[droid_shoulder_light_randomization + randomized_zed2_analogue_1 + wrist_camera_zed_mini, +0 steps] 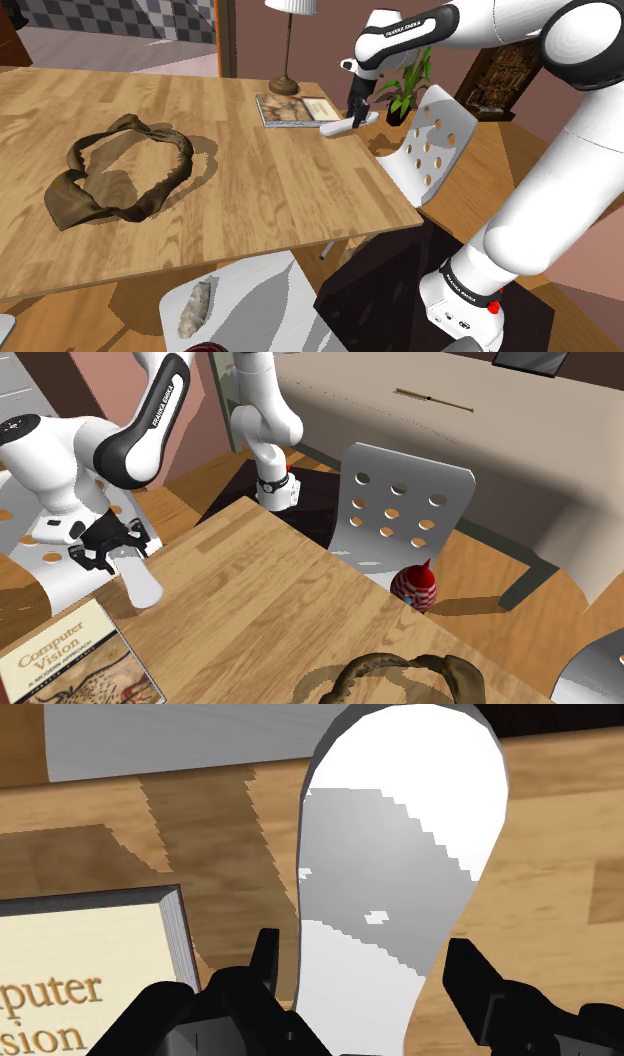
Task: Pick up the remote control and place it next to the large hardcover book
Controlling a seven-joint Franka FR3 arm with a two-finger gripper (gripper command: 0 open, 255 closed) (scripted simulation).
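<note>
Black two-finger gripper (360, 959) of the white arm hangs directly over the near end of the white, long, rounded remote control (400, 854). Its fingers stand apart, one on each side of this narrow end. A thin gap seems to show on both sides, so the remote is judged not clasped.

The remote lies on the light wooden table (250, 180), close to the table's edge on the arm's side. In the shoulder view this place is near the far right corner. The remote's long axis runs straight away from the gripper and crosses the line between the two fingers, so any closing would take it across its width.

The large hardcover book with the cream cover (80, 964) lies just beside the remote, apart from it. Its long edge is roughly parallel to the remote's axis.
</note>
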